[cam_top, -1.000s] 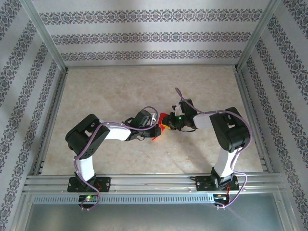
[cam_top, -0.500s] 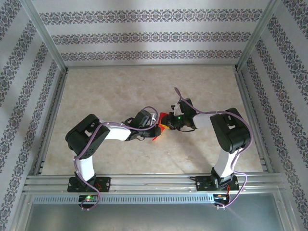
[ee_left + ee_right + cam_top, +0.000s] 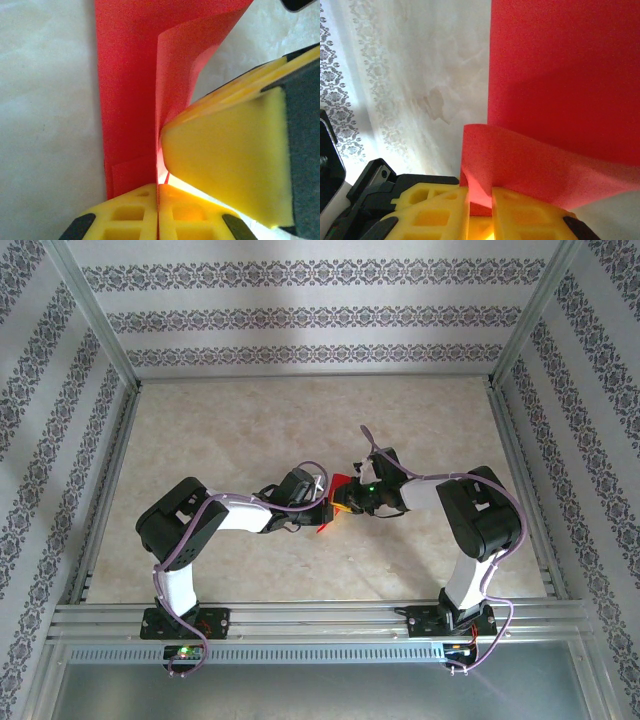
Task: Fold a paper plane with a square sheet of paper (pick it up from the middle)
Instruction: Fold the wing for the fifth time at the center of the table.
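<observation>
The red paper (image 3: 340, 483) (image 3: 130, 90) (image 3: 560, 65) is thin, bright and plain, with nothing drawn on it. It is not flat. It is folded along a straight crease, and one flap stands up from the rest. One edge bends over in a soft curl. From above it looks small and bunched up. It is near the middle of the table (image 3: 220, 440), a little closer to the near edge.

Paper (image 3: 130, 75) over table (image 3: 250, 430) middle — between left jaws, against right jaws.
</observation>
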